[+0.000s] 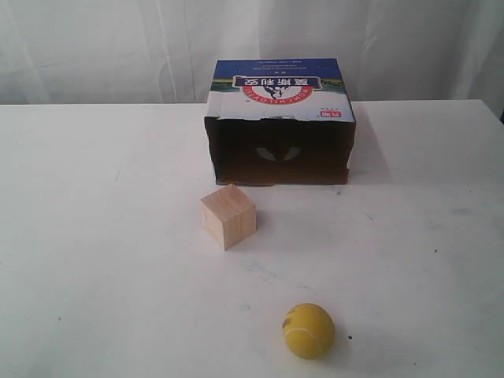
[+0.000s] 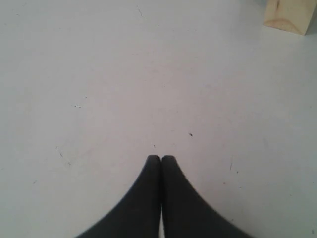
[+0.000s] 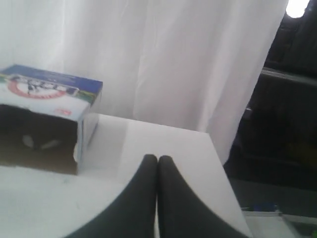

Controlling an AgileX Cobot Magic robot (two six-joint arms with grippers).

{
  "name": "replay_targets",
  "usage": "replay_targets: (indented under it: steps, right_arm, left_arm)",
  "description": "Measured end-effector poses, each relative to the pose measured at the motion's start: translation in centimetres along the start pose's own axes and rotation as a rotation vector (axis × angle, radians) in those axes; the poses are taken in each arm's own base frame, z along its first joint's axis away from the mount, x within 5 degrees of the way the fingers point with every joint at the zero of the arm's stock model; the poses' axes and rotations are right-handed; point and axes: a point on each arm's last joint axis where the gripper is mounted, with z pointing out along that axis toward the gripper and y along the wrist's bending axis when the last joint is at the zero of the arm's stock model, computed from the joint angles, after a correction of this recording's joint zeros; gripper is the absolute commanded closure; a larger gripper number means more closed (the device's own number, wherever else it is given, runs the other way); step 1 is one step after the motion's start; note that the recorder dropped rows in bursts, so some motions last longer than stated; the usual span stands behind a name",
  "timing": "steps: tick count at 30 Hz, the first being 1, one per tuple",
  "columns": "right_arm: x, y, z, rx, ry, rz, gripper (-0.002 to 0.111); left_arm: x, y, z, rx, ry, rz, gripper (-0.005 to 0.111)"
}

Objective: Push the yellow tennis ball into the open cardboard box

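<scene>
Yellow tennis ball [image 1: 309, 331] sits on the white bench [image 1: 94, 236] close to the near edge, a bit right of centre, dark printed mark on its left side. It's well apart from the open cardboard box [image 1: 279, 90], which stands at the middle of the far edge, just in front of the white curtain [image 1: 118, 47]. Box opening faces the near edge; interior dark w/ two pale patches on the back wall, front lip torn, top printed blue & white w/ red logo and upside-down lettering.

Pale wooden cube [image 1: 228, 216] rests between box and ball, nearer the box, turned corner-on, slightly left of the straight line from ball to opening. It touches neither.

Neither arm shows in the exterior view.

Left gripper [image 2: 161, 158]: both black fingers pressed together at the tips, jaws closed on themselves, over bare bench top w/ a few dark specks. One corner of the cube [image 2: 290, 15] shows in the left wrist view, apart from the fingers.

Right gripper [image 3: 158, 158]: jaws likewise together, tips touching, over the bench close to its right edge. In the right wrist view the box [image 3: 49, 91] stands off to one side by the far edge, the curtain [image 3: 173, 59] behind it and a dark area w/ one bright lamp [image 3: 297, 7] beyond the right edge. Ball not seen in either wrist view.
</scene>
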Motion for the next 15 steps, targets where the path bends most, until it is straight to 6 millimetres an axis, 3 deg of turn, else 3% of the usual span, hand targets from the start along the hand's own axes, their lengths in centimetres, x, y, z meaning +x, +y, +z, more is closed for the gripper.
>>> replay_targets:
  steps: [5,15]
  right_arm:
    - [-2.5,0.8,0.3,-0.136,0.051,0.343,0.108]
    - [-0.7,3.3,5.2,-0.305,0.449,0.403,0.108]
  left_arm:
    - [0.0,0.0,0.0,0.000,0.000,0.000,0.107]
    - [0.0,0.0,0.0,0.000,0.000,0.000,0.107]
